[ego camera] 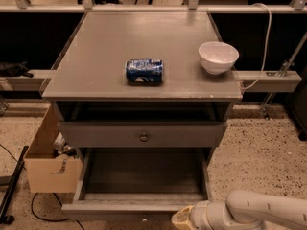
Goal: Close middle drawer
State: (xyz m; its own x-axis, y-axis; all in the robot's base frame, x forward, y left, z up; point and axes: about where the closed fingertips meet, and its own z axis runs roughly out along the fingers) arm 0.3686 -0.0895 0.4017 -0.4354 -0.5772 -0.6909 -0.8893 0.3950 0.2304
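Middle drawer [120, 208] is seen pulled well out at the frame bottom, below the top drawer [110, 134]; its front face is partly hidden at the right. Pincer [182, 218] is seen low right, just beside that front, partly cropped; whether it is open or closed cannot be told.

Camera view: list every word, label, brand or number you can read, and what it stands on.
Can: blue and white print, too blurred to read.
Bowl, cabinet, cardboard box: no text visible.
Gripper, low by the open middle drawer front: no marking visible.
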